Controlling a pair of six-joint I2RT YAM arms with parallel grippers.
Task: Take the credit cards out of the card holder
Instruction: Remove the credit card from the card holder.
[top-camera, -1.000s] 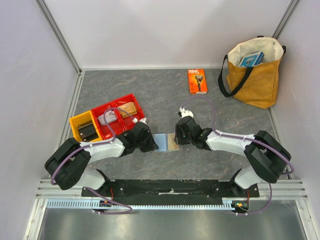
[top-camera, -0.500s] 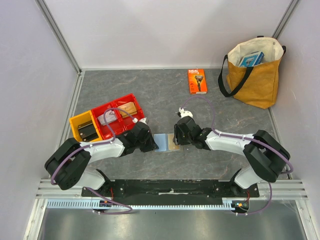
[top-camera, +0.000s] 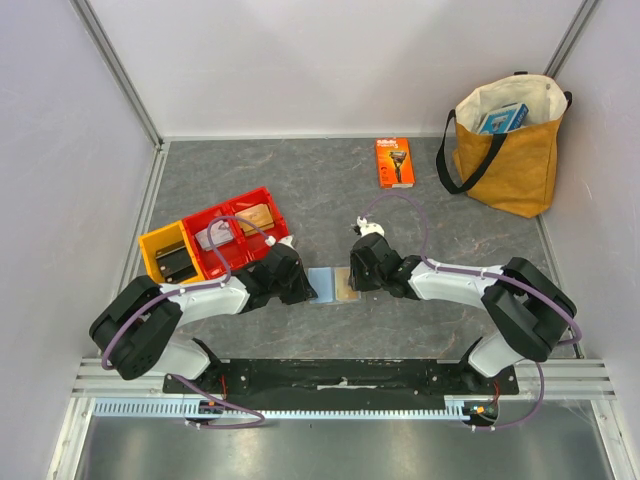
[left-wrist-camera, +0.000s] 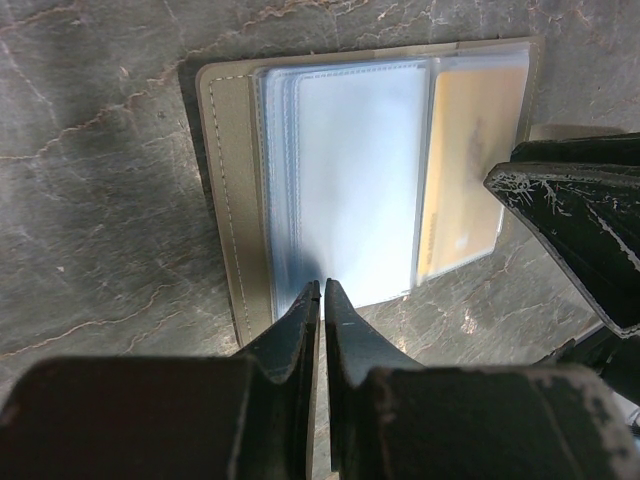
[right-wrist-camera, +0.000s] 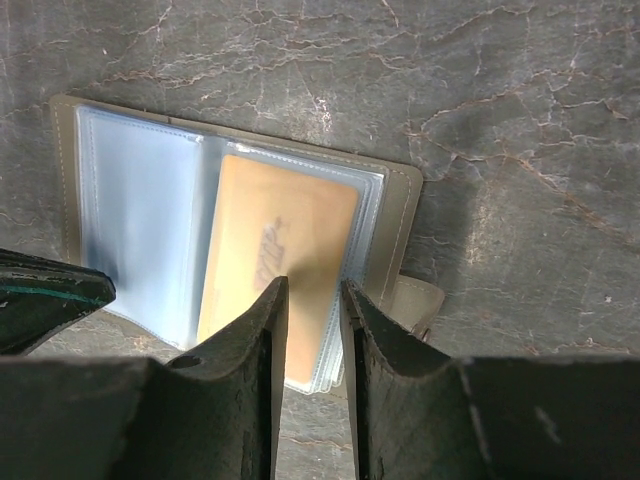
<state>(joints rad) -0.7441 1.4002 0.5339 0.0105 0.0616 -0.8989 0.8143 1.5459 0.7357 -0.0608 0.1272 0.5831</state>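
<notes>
Right wrist view shows one card holder (right-wrist-camera: 130, 220) lying open and flat on the bench (right-wrist-camera: 500, 150). One tan-orange card (right-wrist-camera: 275, 250) sits in its right half (inside a clear sleeve). Two pincers meet the near edge. The right pincer (right-wrist-camera: 313, 290) is narrowly apart over the card, and the left pincer (left-wrist-camera: 321, 290) is closed. Grey bench shows past the far and right edges.

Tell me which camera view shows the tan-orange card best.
The right wrist view: the tan-orange card sits mid-frame, large, with most of its face visible. The left wrist view shows it off to the right, narrower. The top view shows only a small tan patch.
</notes>
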